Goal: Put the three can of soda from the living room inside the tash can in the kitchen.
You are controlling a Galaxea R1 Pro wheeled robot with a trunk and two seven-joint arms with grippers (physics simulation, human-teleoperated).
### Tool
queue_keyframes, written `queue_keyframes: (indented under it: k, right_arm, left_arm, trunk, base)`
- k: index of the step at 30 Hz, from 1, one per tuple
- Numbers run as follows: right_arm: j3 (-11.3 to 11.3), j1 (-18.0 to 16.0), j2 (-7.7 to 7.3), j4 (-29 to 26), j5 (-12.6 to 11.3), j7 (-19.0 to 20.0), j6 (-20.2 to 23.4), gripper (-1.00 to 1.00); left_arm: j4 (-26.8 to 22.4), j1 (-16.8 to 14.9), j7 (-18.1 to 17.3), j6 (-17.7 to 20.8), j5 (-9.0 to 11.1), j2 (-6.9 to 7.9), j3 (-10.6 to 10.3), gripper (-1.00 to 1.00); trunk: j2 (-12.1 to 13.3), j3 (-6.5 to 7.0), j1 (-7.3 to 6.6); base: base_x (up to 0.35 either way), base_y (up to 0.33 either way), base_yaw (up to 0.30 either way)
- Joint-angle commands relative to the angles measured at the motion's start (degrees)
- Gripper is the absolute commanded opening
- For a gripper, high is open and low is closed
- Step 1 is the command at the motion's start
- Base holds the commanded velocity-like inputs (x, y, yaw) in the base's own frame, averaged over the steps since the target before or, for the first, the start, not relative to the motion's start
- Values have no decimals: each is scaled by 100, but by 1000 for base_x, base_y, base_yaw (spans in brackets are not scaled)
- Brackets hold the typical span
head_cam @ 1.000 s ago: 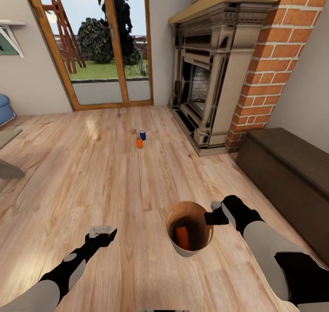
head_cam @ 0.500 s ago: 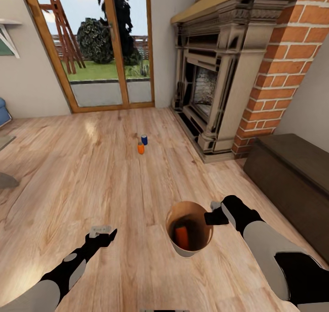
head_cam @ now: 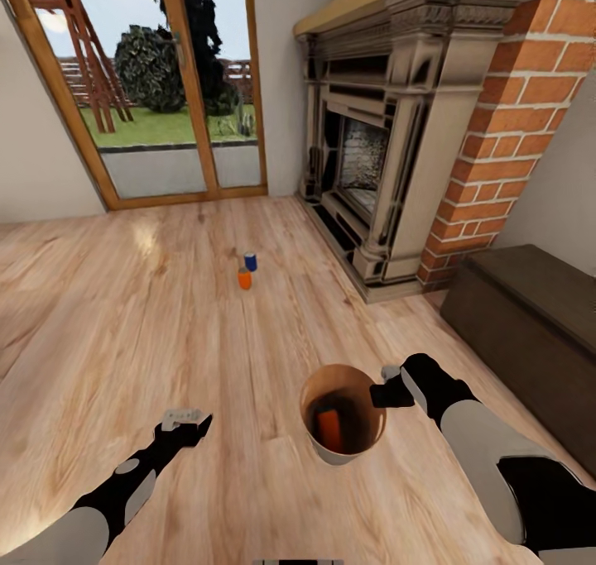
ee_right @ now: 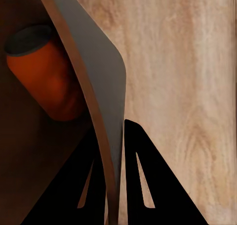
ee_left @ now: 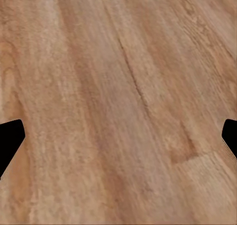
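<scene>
Trash can (head_cam: 343,433): we hold it by the rim, our right tool (head_cam: 387,393) pinching its wall, one orange can (head_cam: 329,429) inside. Our left tool (head_cam: 184,420) hangs spread above the floor (head_cam: 165,317). Two more cans, orange (head_cam: 244,279) and blue (head_cam: 250,260), stand touching near the fireplace (head_cam: 372,151).

The orange can (head_cam: 329,430) inside the tash can (head_cam: 341,453), just beside the right hand (head_cam: 382,395), shows nearly its whole length; the bucket wall hides at most a little of its side. Far ahead of both hands, the two cans on the floor (head_cam: 245,272) are too small for any markings to be read. The dark cabinet (head_cam: 530,317) is cut off at the picture's edge.
</scene>
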Motion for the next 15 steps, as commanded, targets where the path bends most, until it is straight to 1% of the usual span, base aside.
queue_keyframes:
  k: [1, 15]
  right_arm:
    - [-24, -3, 1, -1, -135, 46, 18, -100]
    - [-7, -3, 10, 8, -135, 43, 18, -100]
  left_arm:
    - [-2, 2, 0, 0, 0, 0, 0, 100]
    - [-1, 9, 0, -7, 0, 0, 0, 100]
  trunk:
    - [0, -6, -1]
    - [0, -79, -1]
  base:
    - [308, 94, -181]
    - [308, 93, -197]
